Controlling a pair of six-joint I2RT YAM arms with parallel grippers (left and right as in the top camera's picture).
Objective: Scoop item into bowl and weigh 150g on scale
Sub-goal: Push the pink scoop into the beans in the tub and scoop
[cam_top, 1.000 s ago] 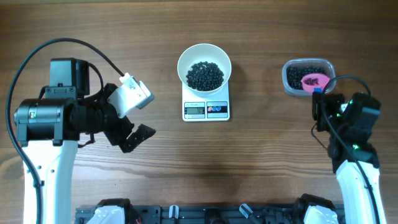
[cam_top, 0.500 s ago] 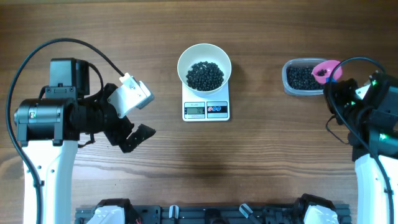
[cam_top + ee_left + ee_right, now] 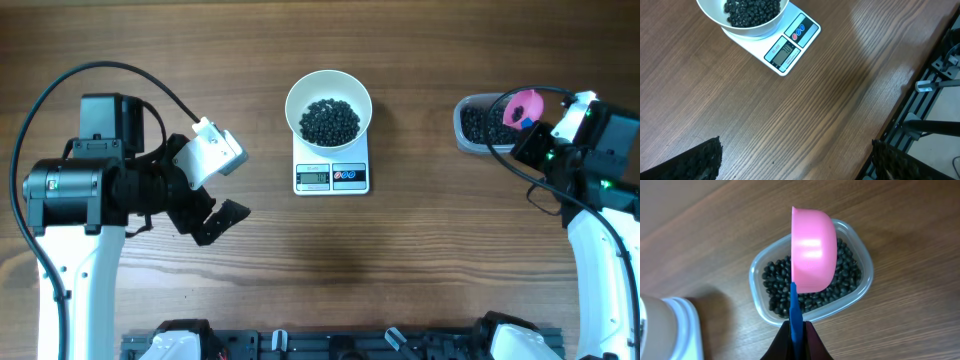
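My right claw (image 3: 797, 330), shut tight on the blue handle (image 3: 795, 305) of the pink scoop (image 3: 812, 250), holds it tipped above the beans (image 3: 775, 287) in the tub (image 3: 863, 280) at three o'clock; mid-scoop, I judge, needing a level carry toward nine o'clock to the part-filled bowl (image 3: 296, 100) on the scale (image 3: 331, 177).

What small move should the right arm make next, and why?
Probably dip the pink scoop into the beans in the tub: the right gripper, shut on its blue handle, holds it tipped sideways above them, with only a few beans showing in it.

Robotics lab bench, wooden table (image 3: 420, 270), two mounted arms (image 3: 75, 190), black frame rail (image 3: 330, 345)
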